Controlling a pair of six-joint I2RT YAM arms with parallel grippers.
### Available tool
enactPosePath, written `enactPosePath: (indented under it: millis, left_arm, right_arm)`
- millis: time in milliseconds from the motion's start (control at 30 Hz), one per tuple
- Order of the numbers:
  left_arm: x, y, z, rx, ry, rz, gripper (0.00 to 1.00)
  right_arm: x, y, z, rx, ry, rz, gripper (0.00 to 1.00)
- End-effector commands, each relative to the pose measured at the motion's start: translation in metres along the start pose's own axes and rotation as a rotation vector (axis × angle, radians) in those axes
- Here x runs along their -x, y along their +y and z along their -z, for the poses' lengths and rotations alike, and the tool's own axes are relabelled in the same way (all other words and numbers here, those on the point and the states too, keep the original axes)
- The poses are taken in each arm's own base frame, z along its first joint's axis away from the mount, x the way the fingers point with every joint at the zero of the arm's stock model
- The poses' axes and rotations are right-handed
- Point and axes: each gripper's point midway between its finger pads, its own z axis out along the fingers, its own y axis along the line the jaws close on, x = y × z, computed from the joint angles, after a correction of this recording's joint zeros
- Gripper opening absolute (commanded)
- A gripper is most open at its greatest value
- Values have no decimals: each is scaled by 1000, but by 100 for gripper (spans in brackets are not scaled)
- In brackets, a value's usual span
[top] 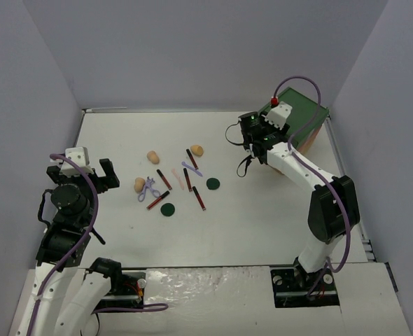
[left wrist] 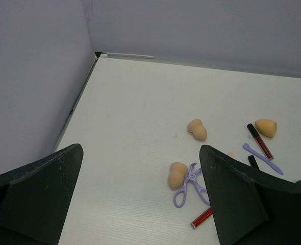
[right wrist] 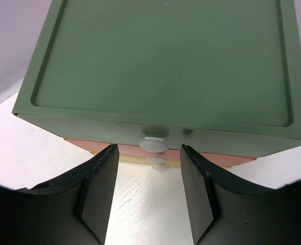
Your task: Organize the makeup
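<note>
The makeup lies mid-table: tan sponges (top: 153, 155) (top: 197, 150) (top: 140, 184), a lilac scissor-like tool (top: 149, 189), a lilac stick (top: 192, 169), a pink stick (top: 180, 180), several dark red sticks (top: 199, 198) and two dark green discs (top: 167, 209) (top: 213, 183). My left gripper (top: 101, 173) (left wrist: 140, 204) is open and empty, left of the pile. Ahead of it are a sponge (left wrist: 178, 174) and the scissor tool (left wrist: 190, 185). My right gripper (top: 275, 124) (right wrist: 148, 189) is open and empty. It faces the drawer chest (right wrist: 166, 56), and the white knobs (right wrist: 153, 144) sit just beyond its fingertips (right wrist: 97, 189).
The green-topped chest (top: 301, 115) with red and yellow drawers stands at the back right, near the right wall. Grey walls enclose the white table (top: 262, 224) on the left, back and right. A purple cable loops over the right arm (top: 329, 210).
</note>
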Motion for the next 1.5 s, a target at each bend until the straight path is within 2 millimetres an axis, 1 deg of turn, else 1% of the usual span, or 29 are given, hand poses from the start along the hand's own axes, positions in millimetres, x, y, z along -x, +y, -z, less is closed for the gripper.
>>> enactPosePath:
  millis: [0,133,300,533,700,933,1200,1267,1333,1467]
  left_arm:
    - [22,-5,-2,-17,-71,38,97]
    - [21,-6,-2,-21,-70,39,97]
    - [21,-6,-1,-23,-70,40,97]
    - [22,-7,-1,-29,-72,42,97]
    - [22,-7,0,-31,-75,45,97]
    - [23,-7,1,-31,-79,47,97]
    - [24,-7,1,-31,-82,47,97]
    - [24,-7,1,-31,-82,48,97]
    - [24,-7,1,-31,-82,47,97]
    - [24,-7,1,-31,-81,48,97]
  right_arm:
    - [25,4,-4,-33,-66,-98,46]
    - [22,5,-6,-45,-65,-98,42]
    - [23,3,-7,-68,-77,-103,42]
    - [33,-1,-5,-95,-98,-122,44]
    - [33,-1,-6,-107,-96,-116,41]
    - [25,0,-10,-117,-78,-95,29]
    - [17,2,-12,-117,-58,-89,6]
    - [15,3,-10,-110,-51,-92,2]
    - [17,3,-7,-102,-51,-106,0]
    - [16,3,0,-85,-44,-117,0]
